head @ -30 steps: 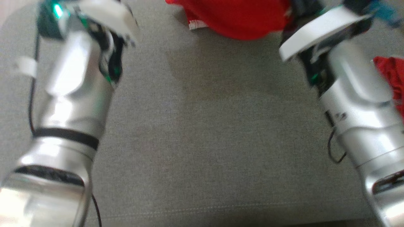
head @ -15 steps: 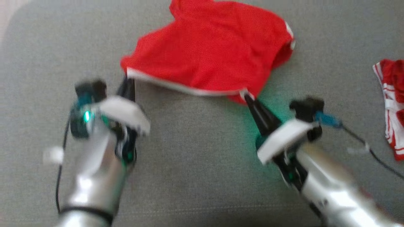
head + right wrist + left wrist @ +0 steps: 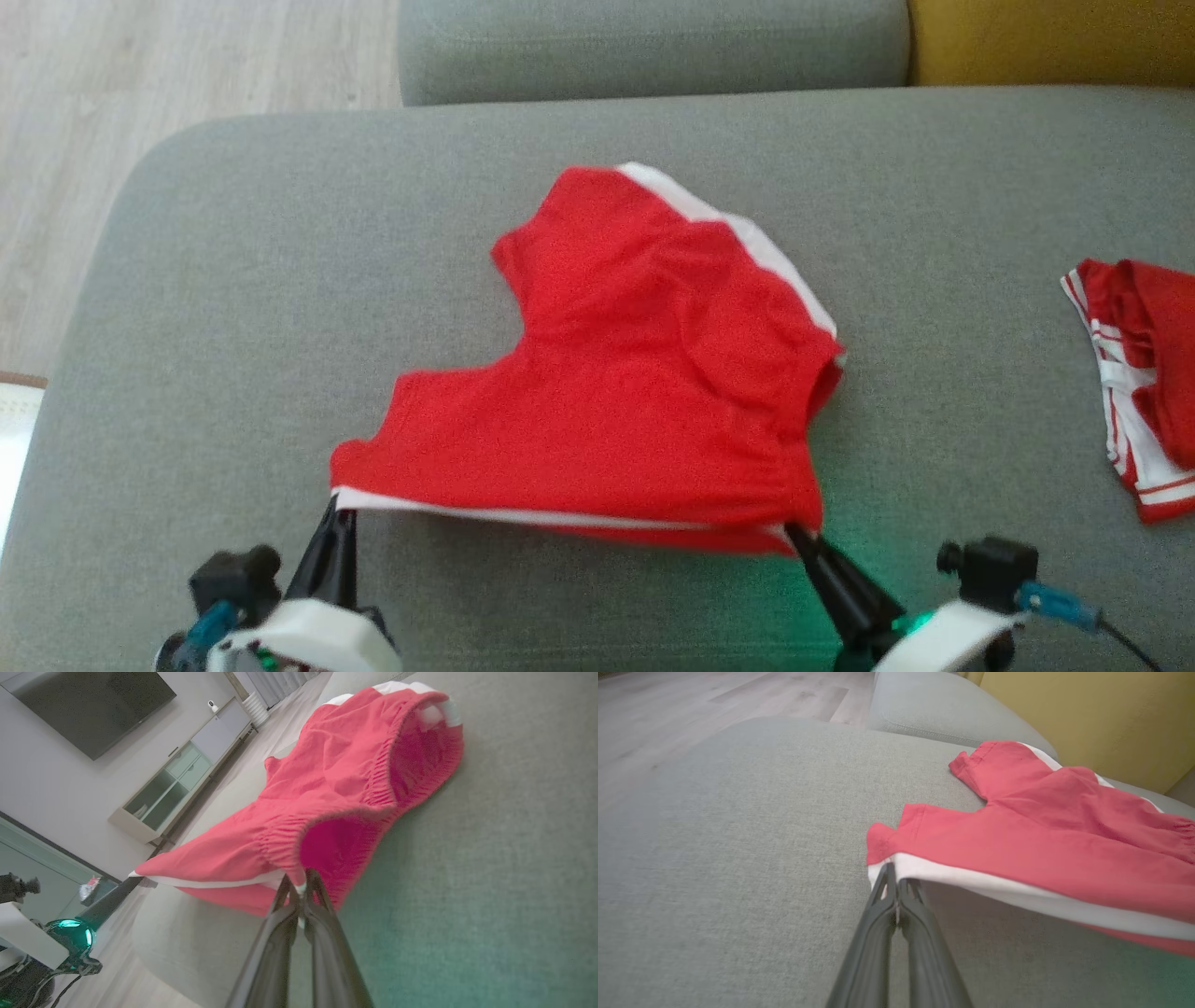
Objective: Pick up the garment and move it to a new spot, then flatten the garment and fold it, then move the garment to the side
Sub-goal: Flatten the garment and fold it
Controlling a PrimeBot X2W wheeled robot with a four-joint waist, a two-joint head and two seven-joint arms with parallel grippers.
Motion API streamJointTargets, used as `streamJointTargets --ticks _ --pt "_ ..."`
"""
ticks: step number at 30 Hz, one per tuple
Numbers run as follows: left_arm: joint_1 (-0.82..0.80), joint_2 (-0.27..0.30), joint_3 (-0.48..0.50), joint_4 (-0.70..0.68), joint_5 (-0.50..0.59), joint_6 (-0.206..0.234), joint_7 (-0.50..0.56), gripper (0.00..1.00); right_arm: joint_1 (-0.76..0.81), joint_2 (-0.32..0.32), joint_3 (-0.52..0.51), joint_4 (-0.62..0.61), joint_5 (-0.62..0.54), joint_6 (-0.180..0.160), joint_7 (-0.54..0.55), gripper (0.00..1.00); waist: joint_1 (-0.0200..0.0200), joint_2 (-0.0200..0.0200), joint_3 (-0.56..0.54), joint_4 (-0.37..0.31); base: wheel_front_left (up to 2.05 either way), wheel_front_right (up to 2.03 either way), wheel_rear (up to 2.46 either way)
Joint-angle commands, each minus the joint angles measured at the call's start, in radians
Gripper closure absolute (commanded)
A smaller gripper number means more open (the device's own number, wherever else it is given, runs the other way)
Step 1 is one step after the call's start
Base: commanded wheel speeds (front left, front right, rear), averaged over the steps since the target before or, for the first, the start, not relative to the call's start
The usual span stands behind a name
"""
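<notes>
Red shorts [image 3: 635,392] with a white stripe [image 3: 523,515] down the side, and I'm holding them by two corners. My left gripper [image 3: 334,509] is pinched tight on the leg-hem end of that stripe. My right gripper [image 3: 795,534] is pinched tight on the waistband [image 3: 327,807] end. On both sides there's nothing between the fingers except cloth. The wrist views show it best: each pair of dark fingers comes to a point right where the fabric starts.

The shorts are in the middle of the grey sofa cushion [image 3: 233,280], spread away from me. The striped edge runs left to right between my two grips and looks lifted just off the cushion, with a shadow under it. The rest slopes down and lies on the cushion further out. One leg pokes off to the far left, and the waistband gapes open on the right.

So the whole thing sits straight ahead of my fingertips with its long edge crosswise to me. Neither arm is nearer, since each has its own corner. My guess is flattening comes next, so both sides would need to travel together or that edge goes slack and bunches. There's a second red garment [image 3: 1134,373] well off to my right, not touching.
</notes>
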Motion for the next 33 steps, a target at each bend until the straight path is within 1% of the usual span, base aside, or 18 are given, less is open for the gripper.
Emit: streamJointTargets --ticks 1,6,9,11,14,17,20,24,30,31,32,33 --pt "-0.008 0.034 0.048 -0.076 0.011 0.020 0.010 1.00 0.024 -0.027 -0.021 -0.059 -0.005 0.007 0.018 1.00 0.0000 -0.0001 -0.015 0.002 0.00 0.00 0.00" --pt "0.104 0.063 0.047 -0.281 0.023 0.066 0.097 1.00 0.149 -0.016 -0.084 -0.197 -0.049 0.007 0.145 1.00 0.0000 -0.0001 -0.032 -0.017 0.00 0.00 0.00" --pt "0.126 0.086 0.046 -0.379 0.031 0.076 0.140 1.00 0.199 0.019 -0.138 -0.267 -0.064 0.007 0.201 1.00 0.0000 -0.0001 -0.032 -0.027 0.00 0.00 0.00" --pt "0.105 0.099 0.045 -0.418 0.033 0.071 0.161 1.00 0.214 0.055 -0.176 -0.301 -0.064 0.007 0.233 1.00 0.0000 -0.0001 -0.026 -0.036 0.00 0.00 0.00" --pt "0.022 0.113 0.030 -0.431 0.028 0.043 0.206 1.00 0.206 0.117 -0.238 -0.330 -0.064 0.007 0.276 1.00 0.0000 -0.0001 -0.002 -0.049 0.00 0.00 0.00" --pt "-0.122 0.127 0.018 -0.380 0.021 0.000 0.248 1.00 0.164 0.176 -0.306 -0.336 -0.079 0.007 0.307 1.00 0.0000 -0.0001 0.049 -0.064 0.00 0.00 0.00" --pt "-0.290 0.133 0.008 -0.292 0.018 -0.037 0.286 1.00 0.089 0.231 -0.348 -0.328 -0.091 0.007 0.337 1.00 0.0000 -0.0001 0.116 -0.098 0.00 0.00 0.00" --pt "-0.513 0.136 -0.016 -0.129 0.015 -0.095 0.337 1.00 -0.035 0.273 -0.373 -0.287 -0.116 0.007 0.354 1.00 0.0000 -0.0001 0.206 -0.150 0.00 0.00 0.00" --pt "-0.771 0.126 -0.044 0.150 0.013 -0.137 0.375 1.00 -0.182 0.310 -0.394 -0.171 -0.096 0.007 0.322 1.00 0.0000 -0.0001 0.297 -0.232 0.00 0.00 0.00" --pt "-0.804 0.123 -0.051 0.198 0.015 -0.141 0.379 1.00 -0.201 0.312 -0.389 -0.155 -0.085 0.007 0.315 1.00 0.0000 -0.0001 0.308 -0.245 0.00 0.00 0.00" --pt "-0.804 0.123 -0.051 0.198 0.015 -0.141 0.379 1.00 -0.201 0.312 -0.389 -0.155 -0.085 0.007 0.315 1.00 0.0000 -0.0001 0.308 -0.245 0.00 0.00 0.00" --pt "-0.835 0.119 -0.061 0.244 0.017 -0.146 0.382 1.00 -0.217 0.314 -0.384 -0.139 -0.077 0.007 0.306 1.00 0.0000 -0.0001 0.316 -0.255 0.00 0.00 0.00"
